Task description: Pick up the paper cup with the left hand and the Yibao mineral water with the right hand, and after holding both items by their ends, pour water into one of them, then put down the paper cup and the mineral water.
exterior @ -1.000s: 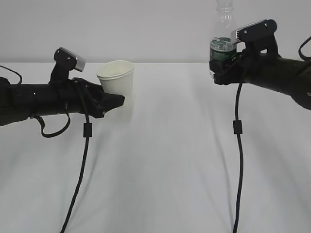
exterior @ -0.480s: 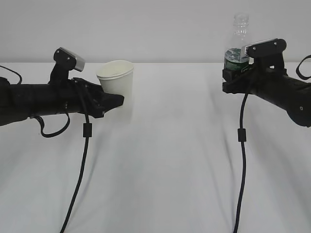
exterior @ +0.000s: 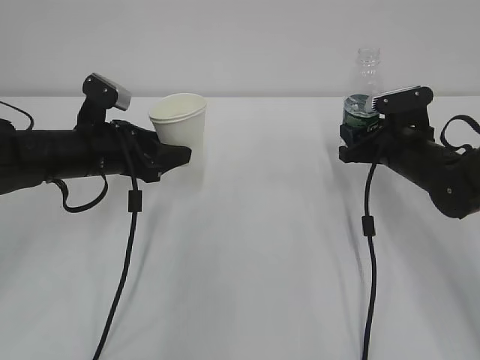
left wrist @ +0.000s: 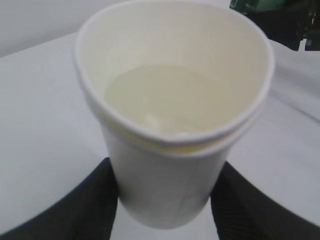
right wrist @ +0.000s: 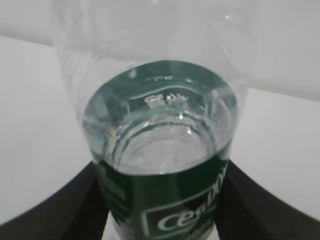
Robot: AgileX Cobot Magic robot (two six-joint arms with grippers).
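Left first: your left pincer [exterior: 176, 156] is clamped on the paper cup [exterior: 180, 124], fingers [left wrist: 85, 200] pressing either side of its lower wall. The cup stands upright, its rim squeezed slightly out of round. In the left wrist view you see pale liquid lying in the cup's bottom. The cup sits at the left of the white desk [exterior: 247, 247]; whether its base touches the cloth or hangs just above it, you cannot tell from these views.

Right side: your right pincer [exterior: 351, 139] is clamped on the Yibao mineral water [exterior: 361, 101], gripping it around the dark green label band. The bottle stands upright, clear neck and open mouth rising above the pincer. In the right wrist view the fingers [right wrist: 65, 200] flank the label on both sides, and water shows inside at the level of the label's top edge.

Cup and bottle are well apart, one at each side of the desk. A black cable [exterior: 124, 255] hangs from each arm down toward the front edge.
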